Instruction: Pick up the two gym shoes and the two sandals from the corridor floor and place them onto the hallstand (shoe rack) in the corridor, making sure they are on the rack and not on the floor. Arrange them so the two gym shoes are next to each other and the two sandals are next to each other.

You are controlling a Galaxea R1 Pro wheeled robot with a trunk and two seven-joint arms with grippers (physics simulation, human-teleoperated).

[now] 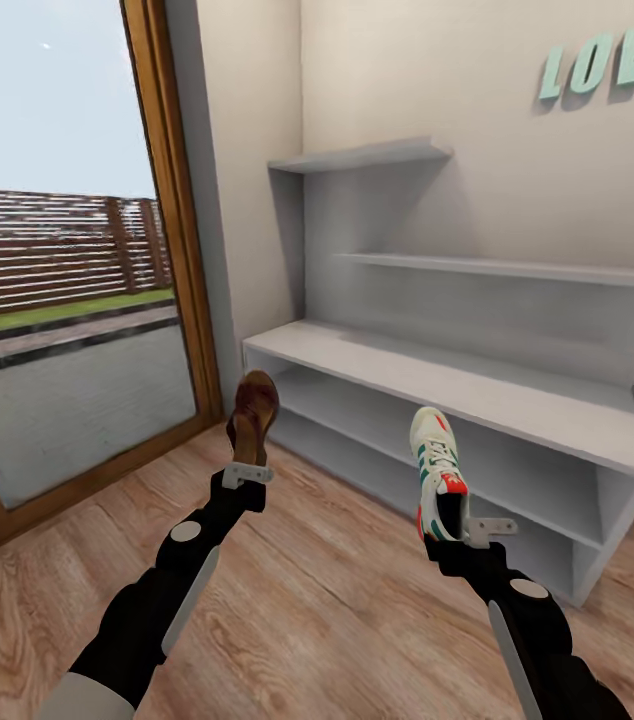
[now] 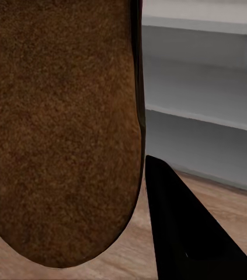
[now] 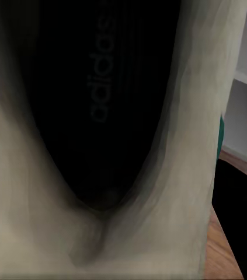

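— Reporting on the left arm first: what does its pincer carry?

— Left pincer (image 1: 249, 470) is clamped on a dark-brown sandal (image 1: 253, 413), held upright off the corridor floor (image 1: 307, 600), toe end upward. In the left wrist view the sandal (image 2: 62, 128) shows a grainy brown face close to the lens, with one dark finger (image 2: 187, 233) beside it.

— And the right arm?

— Right pincer (image 1: 472, 528) grips a white gym shoe (image 1: 437, 470) with green side stripes and a red-orange heel patch. It too is held upright, toe upward, clear of the floor.

— Any legible markings?

— Yes. In the right wrist view the gym shoe (image 3: 105, 116) is seen from its opening; the dark insole bears the word "adidas" in faint lettering. On the wall above the hallstand, raised teal letters (image 1: 607, 62) read "LOVE", with the E partly cut off by the frame edge.

— Position of the rack?

— The white hallstand (image 1: 477, 385) stands against the wall ahead of both arms. Its bench top, two open shelves and two upper floating shelves hold no shoes in the visible portion. Both shoes are in front of it, near its lower shelves, not touching it.

— Surroundings?

— A wood-framed glass door (image 1: 172, 200) at left, with a slatted fence (image 1: 57, 250) outside.
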